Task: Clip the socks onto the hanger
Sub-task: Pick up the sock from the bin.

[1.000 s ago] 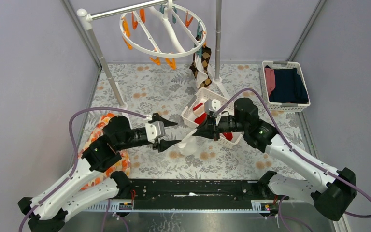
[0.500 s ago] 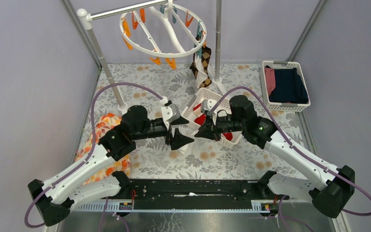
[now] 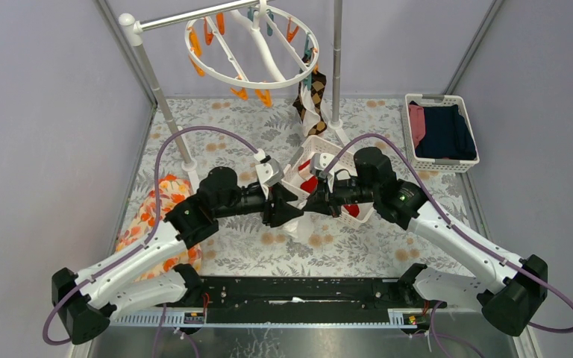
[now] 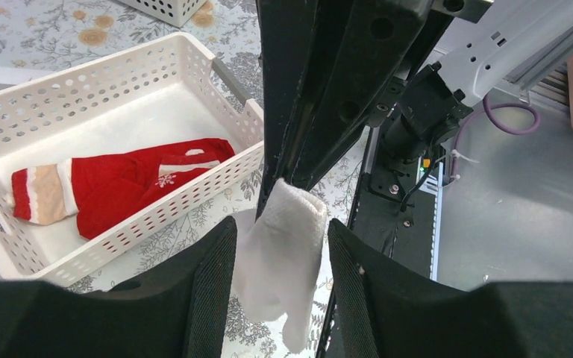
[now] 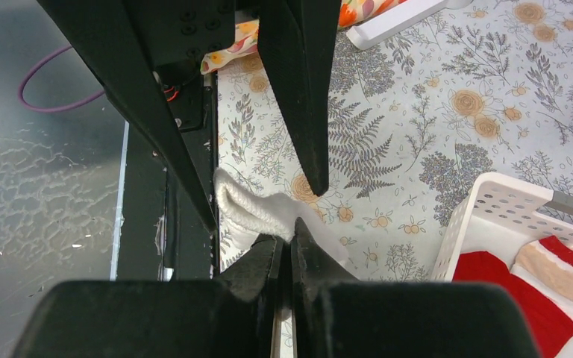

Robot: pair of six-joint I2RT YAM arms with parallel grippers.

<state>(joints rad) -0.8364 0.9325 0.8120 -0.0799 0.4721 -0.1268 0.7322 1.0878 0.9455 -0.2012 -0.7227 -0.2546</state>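
Observation:
A whitish sock hangs from my right gripper, which is shut on its upper edge just left of the small white basket. My left gripper is open, one finger on each side of the hanging sock; there is a gap at the right pad. Seen from above, the two grippers meet tip to tip with the sock below them. Red socks with white cuffs lie in the basket. The round white hanger hangs at the back, an argyle sock clipped to its right rim.
A white basket of navy and pink clothes stands at the right. An orange floral cloth lies by the left arm. Two rack poles rise from the floral mat. The metal rail and arm bases line the near edge.
My left arm has swung right to the right gripper and brought its fingers round the whitish sock. The right gripper has kept its hold and barely moved.

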